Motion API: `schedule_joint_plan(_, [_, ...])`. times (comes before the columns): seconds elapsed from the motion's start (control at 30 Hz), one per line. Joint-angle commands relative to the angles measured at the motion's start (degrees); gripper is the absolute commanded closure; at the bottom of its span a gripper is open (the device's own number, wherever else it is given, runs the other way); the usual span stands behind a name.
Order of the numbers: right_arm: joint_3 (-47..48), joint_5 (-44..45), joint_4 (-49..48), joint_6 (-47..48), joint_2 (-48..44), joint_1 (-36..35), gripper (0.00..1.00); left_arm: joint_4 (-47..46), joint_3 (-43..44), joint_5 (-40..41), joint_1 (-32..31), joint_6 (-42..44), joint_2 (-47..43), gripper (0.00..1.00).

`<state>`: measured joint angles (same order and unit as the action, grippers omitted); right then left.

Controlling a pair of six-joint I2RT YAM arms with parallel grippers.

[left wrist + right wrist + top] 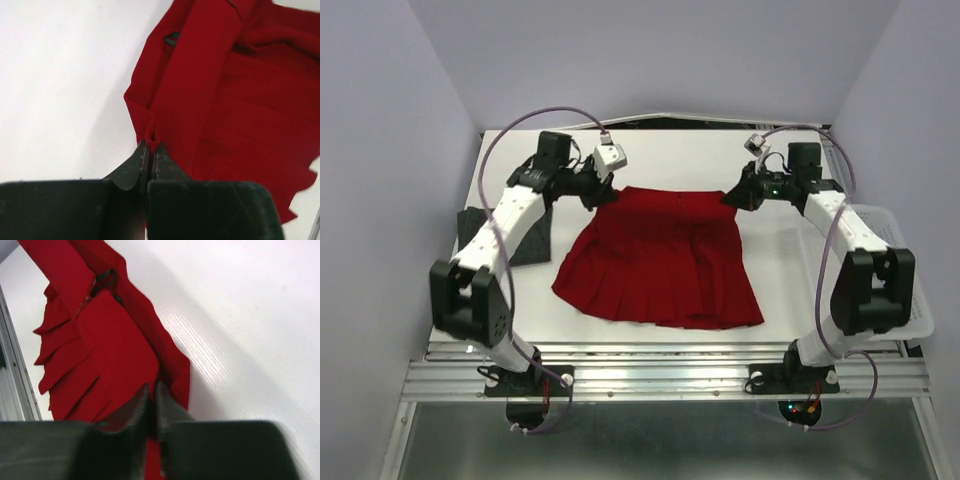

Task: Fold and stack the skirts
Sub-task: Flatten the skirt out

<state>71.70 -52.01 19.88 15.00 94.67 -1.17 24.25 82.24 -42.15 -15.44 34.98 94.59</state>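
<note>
No writing, label, brand or number is readable anywhere

My red skirt point(660, 265) hangs spread out over the middle of the white worktop point(670, 150), waistband at the far side and pleated hem toward my bases. My left claw point(607, 196) meets the waistband's left corner and my right claw point(728, 199) its right corner. The dark grey skirt point(533, 245) lies under my left arm at the worktop's left edge, and a white mesh basket point(910, 290) sits at the right edge.
</note>
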Motion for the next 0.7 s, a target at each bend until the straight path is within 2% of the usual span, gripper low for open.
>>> schedule_joint_plan(0.0, [-8.5, -0.5, 9.7, 26.4, -10.0, 1.1, 0.72, 9.8, -15.0, 1.8, 0.8, 26.1, -12.0, 1.00])
schedule_joint_plan(0.03, [-9.5, -0.1, 14.0, 31.2, -11.3, 1.1, 0.69, 12.5, -15.1, 1.9, 0.5, 30.2, -13.7, 1.00])
schedule_joint_plan(0.07, [-10.5, 1.5, 17.6, 34.7, -12.7, 1.1, 0.62, 14.8, -19.6, 2.2, 0.4, 39.0, -16.7, 0.85])
schedule_joint_plan(0.1, [-13.4, 3.3, 21.9, 38.3, -14.0, 1.1, 0.54, 16.9, -22.0, 2.5, 0.2, 43.3, -18.3, 0.74])
schedule_joint_plan(0.17, [-16.2, 9.2, 22.6, 38.3, -18.0, 1.1, 0.51, 19.5, -29.4, 4.3, 0.1, 51.9, -24.2, 0.58])
schedule_joint_plan(0.27, [-18.4, 12.4, 23.1, 37.0, -21.7, 1.1, 0.49, 16.7, -36.0, 6.3, 0.1, 52.7, -31.5, 0.49])
schedule_joint_plan(0.4, [-14.7, 9.7, 19.7, 27.5, -18.8, 1.1, 0.39, 16.6, -37.2, 5.3, 0.1, 52.4, -34.0, 0.46])
schedule_joint_plan(0.47, [-8.5, 6.3, 18.4, 24.5, -12.5, 1.1, 0.31, 17.1, -36.5, 4.8, 0.1, 51.9, -33.3, 0.46])
schedule_joint_plan(0.6, [4.5, 2.2, 19.4, 15.3, -1.9, -0.1, 0.30, 13.6, -33.8, 4.7, 0.2, 43.0, -31.5, 0.46])
schedule_joint_plan(0.67, [7.5, 0.8, 19.7, 14.8, -0.5, -1.8, 0.32, 11.5, -31.8, 4.3, 0.9, 36.3, -30.8, 0.44])
